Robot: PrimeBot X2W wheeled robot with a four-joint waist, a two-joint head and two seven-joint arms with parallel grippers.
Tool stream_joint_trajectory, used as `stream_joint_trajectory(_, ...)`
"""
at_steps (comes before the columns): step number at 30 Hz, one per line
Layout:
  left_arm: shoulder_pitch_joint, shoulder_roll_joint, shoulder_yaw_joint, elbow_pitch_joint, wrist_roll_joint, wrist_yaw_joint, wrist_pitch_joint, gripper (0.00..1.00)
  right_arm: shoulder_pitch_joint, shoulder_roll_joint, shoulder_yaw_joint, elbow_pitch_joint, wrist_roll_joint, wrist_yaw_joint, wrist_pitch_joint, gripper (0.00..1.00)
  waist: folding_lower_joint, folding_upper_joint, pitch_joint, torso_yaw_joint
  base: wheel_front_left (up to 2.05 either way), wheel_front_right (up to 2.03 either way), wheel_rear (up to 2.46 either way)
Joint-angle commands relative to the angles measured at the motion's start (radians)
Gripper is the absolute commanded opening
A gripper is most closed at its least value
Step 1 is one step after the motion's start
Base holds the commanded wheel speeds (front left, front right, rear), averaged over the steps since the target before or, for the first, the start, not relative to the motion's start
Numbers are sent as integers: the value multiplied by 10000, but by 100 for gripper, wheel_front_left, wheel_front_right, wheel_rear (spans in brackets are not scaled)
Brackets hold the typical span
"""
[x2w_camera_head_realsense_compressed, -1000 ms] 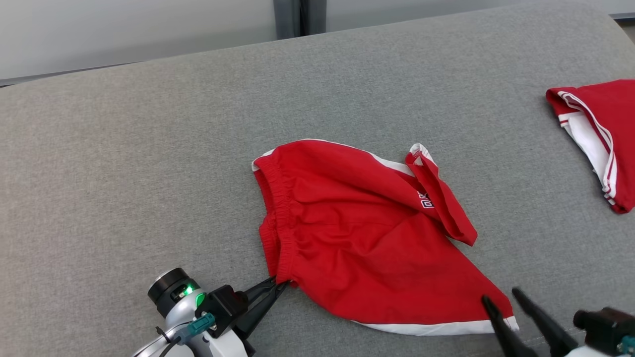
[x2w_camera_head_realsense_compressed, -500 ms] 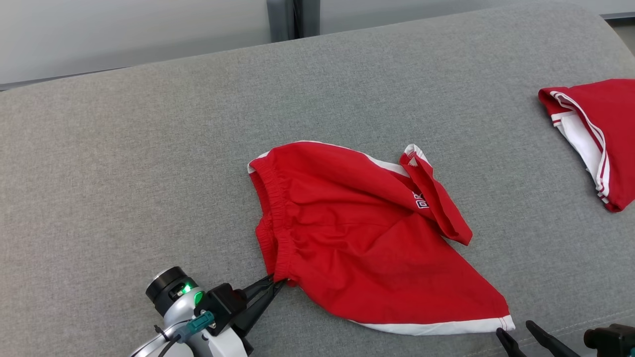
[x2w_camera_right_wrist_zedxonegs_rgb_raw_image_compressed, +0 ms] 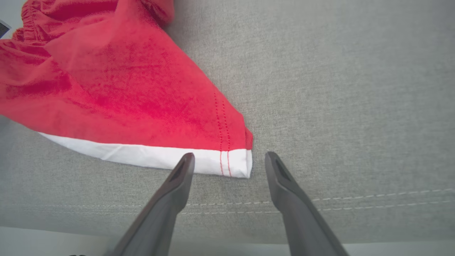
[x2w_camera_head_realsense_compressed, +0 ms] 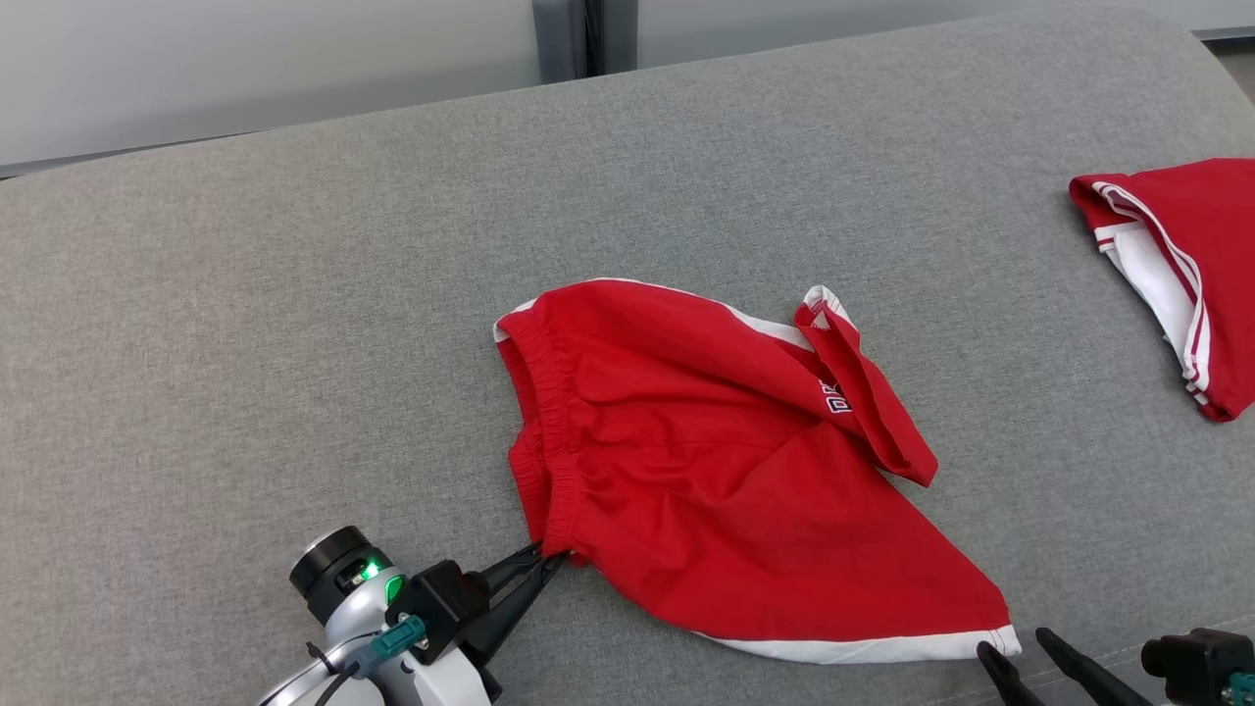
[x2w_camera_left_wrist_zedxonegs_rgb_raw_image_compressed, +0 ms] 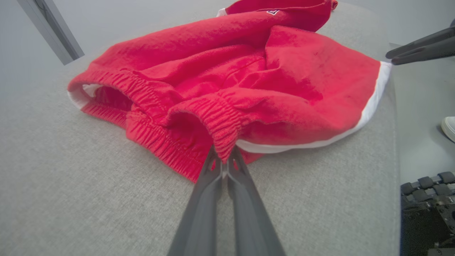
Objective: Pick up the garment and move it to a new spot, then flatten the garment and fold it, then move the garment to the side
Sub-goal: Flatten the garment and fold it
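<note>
The garment (x2w_camera_head_realsense_compressed: 726,480) is a pair of red shorts with white trim, lying rumpled in the middle of the grey couch seat. My left gripper (x2w_camera_head_realsense_compressed: 549,561) is shut on the near end of the elastic waistband (x2w_camera_left_wrist_zedxonegs_rgb_raw_image_compressed: 220,128), at the garment's lower left. My right gripper (x2w_camera_head_realsense_compressed: 1015,642) stands open at the bottom right, its fingertips just short of the white-hemmed leg corner (x2w_camera_right_wrist_zedxonegs_rgb_raw_image_compressed: 238,163). In the right wrist view that corner lies between the two spread fingers (x2w_camera_right_wrist_zedxonegs_rgb_raw_image_compressed: 177,177), untouched. One leg (x2w_camera_head_realsense_compressed: 873,402) is folded over, showing part of a white logo.
A second red and white garment (x2w_camera_head_realsense_compressed: 1177,275) lies at the couch's right edge. The grey couch seat (x2w_camera_head_realsense_compressed: 294,294) stretches wide to the left and back. The front seam (x2w_camera_right_wrist_zedxonegs_rgb_raw_image_compressed: 355,199) of the cushion runs just under my right fingers. A white shoe (x2w_camera_left_wrist_zedxonegs_rgb_raw_image_compressed: 448,127) shows on the floor.
My right gripper drew back from over the hem corner toward the bottom edge, then edged slightly forward again. The left gripper kept its hold. The camera shifted a little.
</note>
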Motion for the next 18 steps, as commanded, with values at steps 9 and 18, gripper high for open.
stream_joint_trajectory(9, -42, -36, 23, 3, 107, -47, -37, 0, -365, -27, 278, 591, -247, 0, 69, 100, 0, -1, 43, 99, 0, 0, 0)
stream_joint_trajectory(18, -139, 4, 4, -71, 153, -60, -37, 0, -720, 166, 465, 1078, -220, 0, -84, 100, 0, -1, 144, 232, 0, 0, 0)
